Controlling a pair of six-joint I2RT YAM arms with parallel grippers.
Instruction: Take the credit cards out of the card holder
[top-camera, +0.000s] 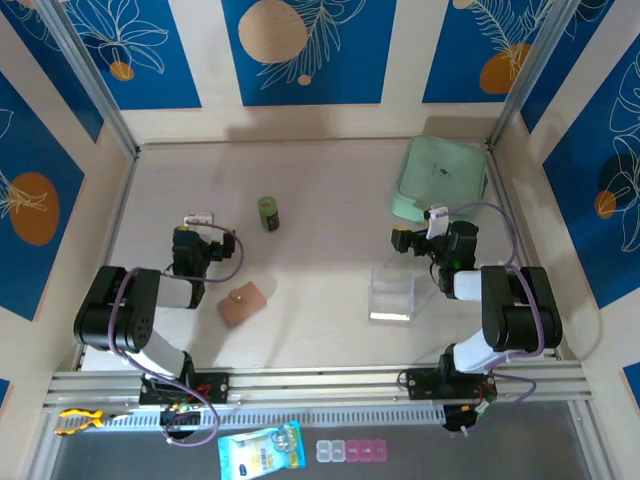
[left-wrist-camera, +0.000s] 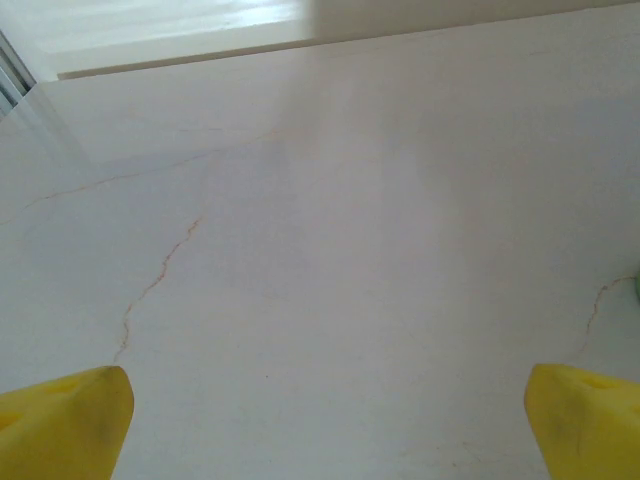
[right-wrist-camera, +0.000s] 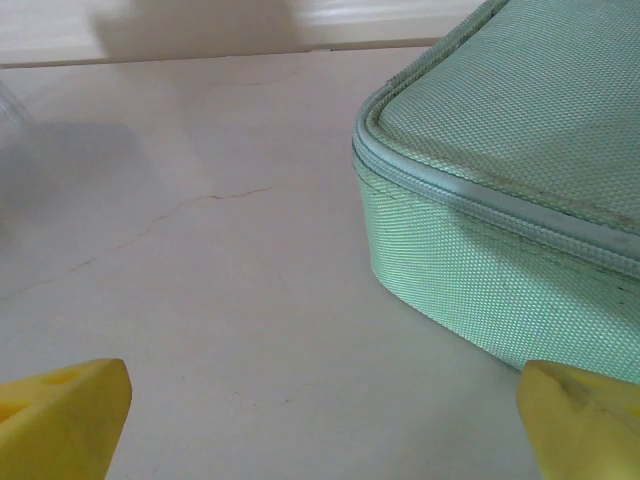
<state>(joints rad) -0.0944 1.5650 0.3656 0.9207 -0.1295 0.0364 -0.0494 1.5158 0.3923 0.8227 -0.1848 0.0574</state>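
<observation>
Near the surface's (top-camera: 320, 250) near edge, left of the middle, the card holder (top-camera: 243, 303) lies shut with its snap tab facing up, just beside the left arm (top-camera: 150, 300). The credit cards are presumably tucked inside it. Both sets of jaws are released and hold nothing: the left arm's yellow fingertips (left-wrist-camera: 62, 422) stand wide apart over bare surface, and the right arm's fingertips (right-wrist-camera: 62, 412) are equally spread. The step in hand looks like the first approach to the holder. To do it well, the left jaws should probably swing back toward the near edge and come down over the holder's body to pin it. The right jaws then have to travel across to work the tab loose, since a folded wallet this light would likely skid if it were tugged with nothing holding it. The clear box (top-camera: 392, 295) sits near the right arm (top-camera: 510, 310), between it and the holder, so the crossing should pass above or beyond the box. Further out, a small green object (top-camera: 269, 213) stands near the middle, well apart from the holder, with open room all around. At the far right corner the mint-green case (right-wrist-camera: 500, 180) lies just ahead of the right jaws, so backing off before turning seems wise. Walls close the left, right and far edges.
</observation>
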